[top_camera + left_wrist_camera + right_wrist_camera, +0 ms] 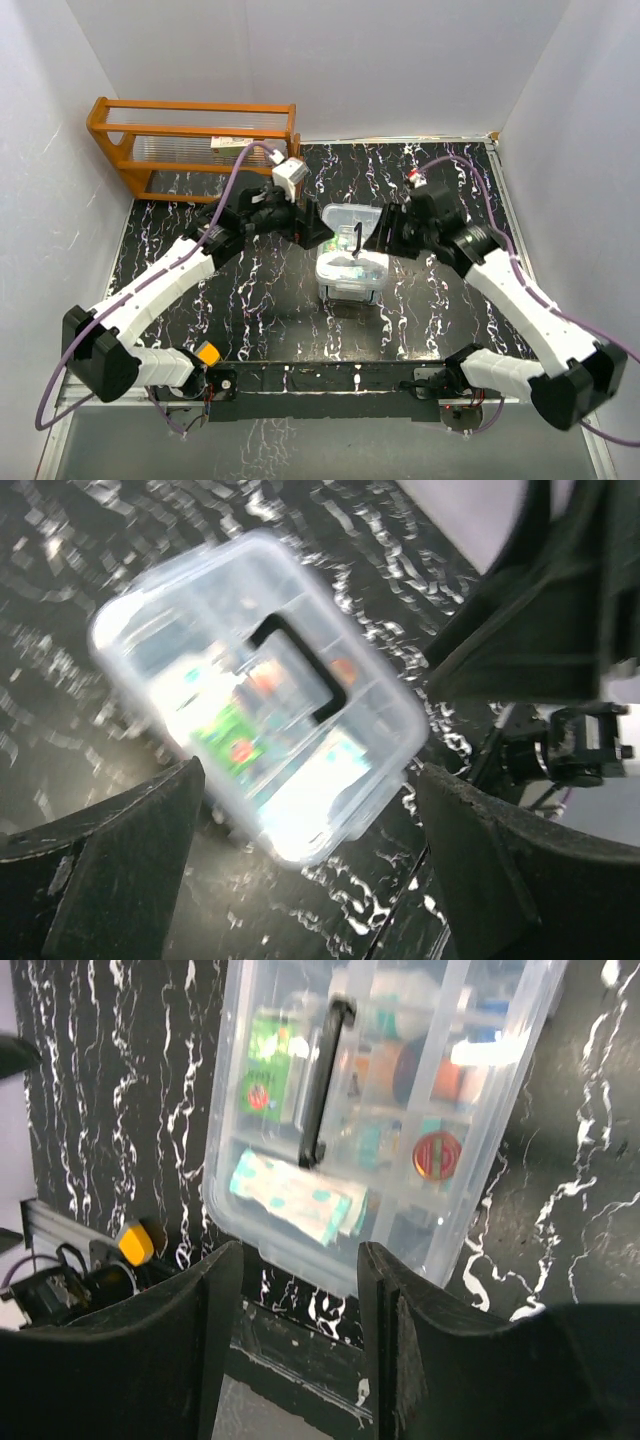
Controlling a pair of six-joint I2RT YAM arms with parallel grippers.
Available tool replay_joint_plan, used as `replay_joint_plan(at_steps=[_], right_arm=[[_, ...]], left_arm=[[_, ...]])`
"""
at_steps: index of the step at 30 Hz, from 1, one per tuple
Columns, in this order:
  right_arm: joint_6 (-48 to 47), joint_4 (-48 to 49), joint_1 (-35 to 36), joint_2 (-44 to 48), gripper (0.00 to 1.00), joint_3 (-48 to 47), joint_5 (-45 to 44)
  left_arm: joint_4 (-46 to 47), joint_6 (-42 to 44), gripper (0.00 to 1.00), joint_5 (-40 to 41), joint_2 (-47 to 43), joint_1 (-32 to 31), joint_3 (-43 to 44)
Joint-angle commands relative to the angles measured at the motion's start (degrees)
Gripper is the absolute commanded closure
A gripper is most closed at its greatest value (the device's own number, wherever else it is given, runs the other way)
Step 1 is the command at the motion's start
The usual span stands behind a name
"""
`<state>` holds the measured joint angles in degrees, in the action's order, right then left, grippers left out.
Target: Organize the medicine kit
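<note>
The medicine kit (352, 262) stands at the middle of the black marbled table (270, 310), about midway between the two arms, so that either can reach it. Its flat clear lid (400, 1080) lies on top with the dark handle (325, 1080) standing up from it. It looks seated, though the rim is too blurred to confirm that it is latched.

The left gripper (318, 232) hangs just left of the kit and the right gripper (383, 235) just right of it, flanking the box. In the left wrist view the left gripper's fingers (110, 860) stand wide apart at the lower corners, with only the kit and table between them, so it holds nothing. The right gripper's fingers (215, 1340) are about half spread at the bottom of its view. The gap between them shows the end of the kit and the table edge, so it holds nothing either.

Through the plastic, a green packet (268, 1055) and a white-and-teal roll (295, 1195) show in separate compartments. A red round mark (435, 1153) is on something inside the box. The left wrist view is motion-blurred, and the box's far corners are cut off at the top of the right wrist view. An orange rack (190, 140) sits at the upper left, well apart.
</note>
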<state>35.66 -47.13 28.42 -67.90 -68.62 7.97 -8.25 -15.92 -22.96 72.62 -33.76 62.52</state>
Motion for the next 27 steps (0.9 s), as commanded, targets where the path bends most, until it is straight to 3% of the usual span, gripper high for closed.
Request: replay_joint_plan(at_steps=[1,4,10,16,21,27], right_arm=[[1.92,13.11,-0.16,9.12,0.54,11.27,5.34],[1.85,14.79,-0.13,13.52,0.58,17.9,9.41],[-0.48,16.78,-0.04,19.08,0.64,25.68,12.87],[-3.39,19.57,0.05,19.36,0.67,29.9,16.6],[-5.8,20.56,0.08,17.77,0.67,31.23,16.88],[-3.87,20.82,0.21,15.8,0.67,31.35,11.48]], left_arm=[[5.38,4.97,0.16,-3.15,4.94,-3.72,7.29],[5.07,9.39,0.22,0.45,13.66,-4.56,13.67],[-3.04,18.56,0.46,13.04,30.78,-4.56,29.31],[-12.47,19.46,0.6,21.1,46.94,-4.56,47.26],[-15.09,20.72,0.64,24.97,52.56,-4.56,52.79],[-19.72,24.42,0.64,21.74,53.57,-4.56,52.42]])
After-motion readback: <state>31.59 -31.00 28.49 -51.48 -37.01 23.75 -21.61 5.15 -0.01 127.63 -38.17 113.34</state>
